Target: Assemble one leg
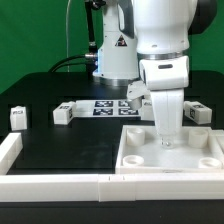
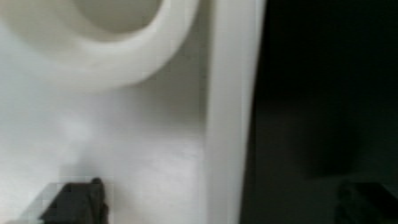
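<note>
Lift gripper clear of square panel at worktop's near corner, exterior view's right. Note fingers spread, holding nothing. Fetch the leg lying just behind panel, by that side's edge. Grip mid-body, squarely. Centre upright over round socket before pressing.

The exterior view sits a bit above the table, facing the arm across it from mid range, whole workspace in shot. The wrist view is pressed right in, staring down past the tool at a round socket. Both take in the white panel and the dark table beside it.
</note>
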Motion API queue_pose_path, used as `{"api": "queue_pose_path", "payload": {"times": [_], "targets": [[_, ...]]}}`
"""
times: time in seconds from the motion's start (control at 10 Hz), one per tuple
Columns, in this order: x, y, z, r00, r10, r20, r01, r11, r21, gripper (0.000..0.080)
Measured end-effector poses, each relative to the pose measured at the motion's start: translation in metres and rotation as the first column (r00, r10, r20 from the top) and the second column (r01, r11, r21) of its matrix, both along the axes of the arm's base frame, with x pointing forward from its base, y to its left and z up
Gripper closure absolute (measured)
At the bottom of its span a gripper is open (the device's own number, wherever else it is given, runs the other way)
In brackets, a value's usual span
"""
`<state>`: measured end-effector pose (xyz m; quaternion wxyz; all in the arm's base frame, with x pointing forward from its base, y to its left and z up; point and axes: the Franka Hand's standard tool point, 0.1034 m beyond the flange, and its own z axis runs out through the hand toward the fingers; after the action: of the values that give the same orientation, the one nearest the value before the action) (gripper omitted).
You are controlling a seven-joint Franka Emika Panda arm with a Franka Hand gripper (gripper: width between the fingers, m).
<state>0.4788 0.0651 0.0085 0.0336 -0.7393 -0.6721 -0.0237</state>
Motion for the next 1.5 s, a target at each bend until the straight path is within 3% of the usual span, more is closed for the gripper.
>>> {"api": "queue_pose_path", "payload": {"times": [0.2,0.5,0.7,0.8,0.9,1.0,1.1,1.4,1.5], "targets": [[-0.017,-0.001,0.018,0.997,-0.083,0.010,0.083,0.996,-0.013,0.0151],[-0.039,0.011,0.042,0.976,-0.218,0.020,0.219,0.975,-0.030,0.0151],[-0.040,0.011,0.041,0.965,-0.261,0.014,0.262,0.965,-0.028,0.0151],[-0.040,0.012,0.041,0.901,-0.434,0.000,0.434,0.901,-0.023,0.0151],[-0.040,0.012,0.041,0.884,-0.467,-0.003,0.467,0.884,-0.023,0.0151],[-0.040,0.012,0.040,0.818,-0.575,-0.012,0.575,0.818,-0.019,0.0151],[-0.042,0.010,0.034,0.747,-0.665,0.000,0.664,0.747,0.017,0.0151],[-0.055,0.027,0.030,0.435,-0.899,-0.045,0.900,0.435,0.017,0.0151],[-0.061,0.034,0.028,0.387,-0.921,-0.051,0.922,0.386,0.016,0.0151]]}}
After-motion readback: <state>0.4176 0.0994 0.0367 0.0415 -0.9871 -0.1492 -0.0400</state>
